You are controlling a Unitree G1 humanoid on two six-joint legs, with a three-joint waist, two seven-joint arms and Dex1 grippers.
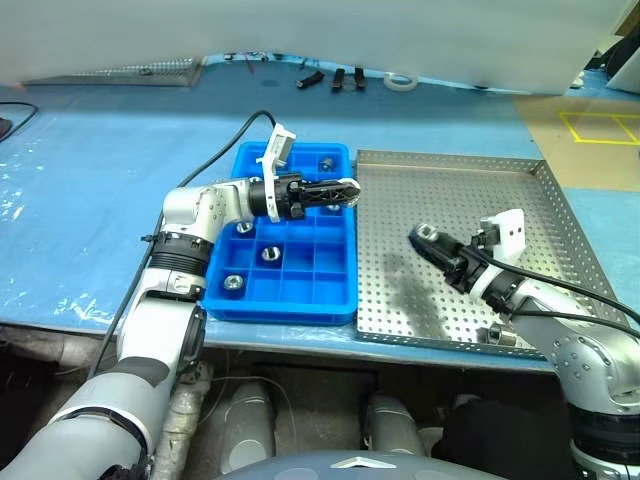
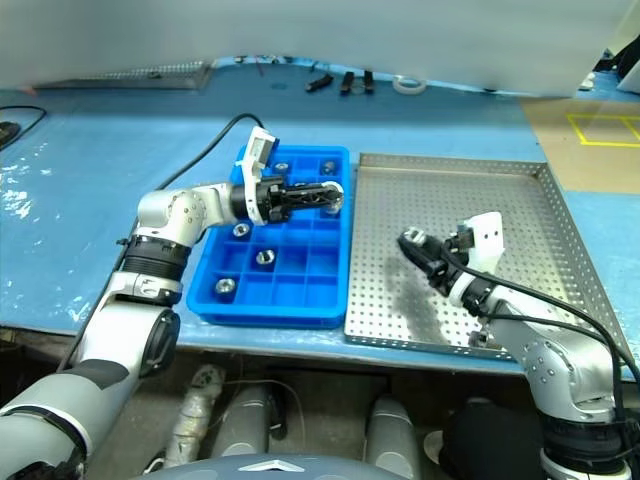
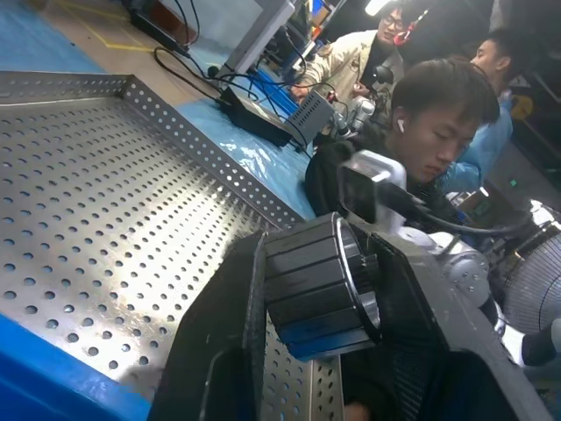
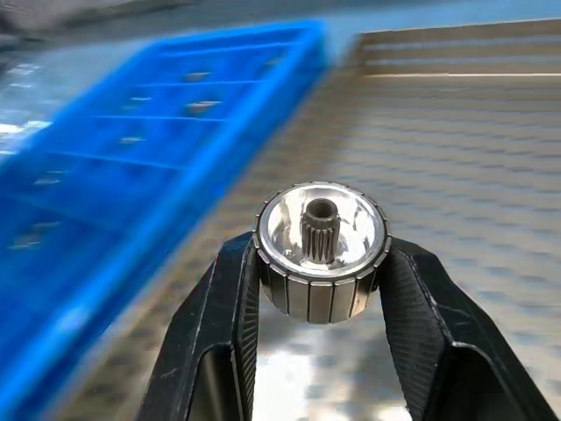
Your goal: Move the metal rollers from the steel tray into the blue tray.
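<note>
Right gripper (image 4: 320, 263): the two black fingers (image 4: 215, 324) are clamped on one metal roller (image 4: 321, 250), gripped across its ribbed side wall. It is a short silvery cylinder with a polished dished face and a small toothed hub around a central hole. It is held in the air above the steel tray (image 1: 520, 215), over the tray's near left part and close to its left rim.

Left gripper (image 1: 345, 193): the fingers (image 3: 219, 342) are closed on a second roller (image 3: 320, 285), dark and ribbed on its side with a bright rim. It is held level, pointing to the robot's right, above the right edge of the blue tray (image 1: 250, 300), where that tray meets the steel tray.

Steel tray: shiny, perforated, with a low raised rim. Its base is bare and open between the right gripper and the far and right rims.

Blue tray: a grid of square compartments, lying just beside the steel tray's left rim. Rollers sit singly in several compartments, among them one in the near left corner (image 1: 232, 283), one in the middle (image 1: 269, 254) and one in the far row (image 1: 326, 162); the near right compartments are unfilled.

Table (image 1: 90, 190): a blue surface, open to the left of the blue tray. People (image 3: 438, 114) are seated beyond the steel tray's right side in the left wrist view.
</note>
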